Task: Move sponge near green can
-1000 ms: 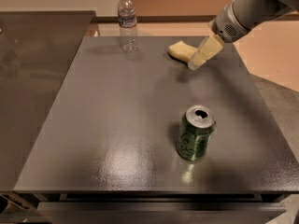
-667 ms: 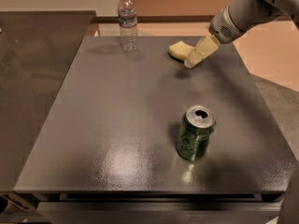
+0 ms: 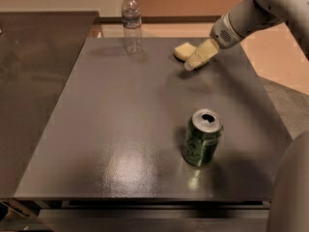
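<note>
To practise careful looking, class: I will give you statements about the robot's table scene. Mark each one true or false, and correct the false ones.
1. The green can stands upright near the front of the table. True.
2. The sponge lies right next to the can. False: it lies at the far end of the table, well apart from the can.
3. The bottle stands upright at the far edge, left of the sponge in the picture. True.
4. The gripper hangs directly above the can. False: it is at the far end, right beside the sponge.
</note>
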Robot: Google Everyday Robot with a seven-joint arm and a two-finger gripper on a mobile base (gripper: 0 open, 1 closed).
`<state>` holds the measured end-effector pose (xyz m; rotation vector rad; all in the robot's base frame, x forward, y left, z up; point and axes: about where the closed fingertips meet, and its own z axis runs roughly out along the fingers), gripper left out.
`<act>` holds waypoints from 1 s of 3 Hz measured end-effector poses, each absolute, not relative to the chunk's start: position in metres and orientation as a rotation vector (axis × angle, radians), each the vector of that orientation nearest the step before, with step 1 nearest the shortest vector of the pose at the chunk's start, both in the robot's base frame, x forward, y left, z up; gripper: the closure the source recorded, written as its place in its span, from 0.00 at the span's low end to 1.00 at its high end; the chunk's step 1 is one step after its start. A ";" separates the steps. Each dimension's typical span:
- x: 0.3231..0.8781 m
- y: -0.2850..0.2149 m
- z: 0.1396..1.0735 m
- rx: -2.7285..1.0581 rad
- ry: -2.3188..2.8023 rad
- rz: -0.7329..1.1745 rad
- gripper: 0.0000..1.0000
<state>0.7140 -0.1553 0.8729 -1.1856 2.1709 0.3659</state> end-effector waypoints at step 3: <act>0.728 -0.152 0.846 -1.147 2.229 0.376 0.41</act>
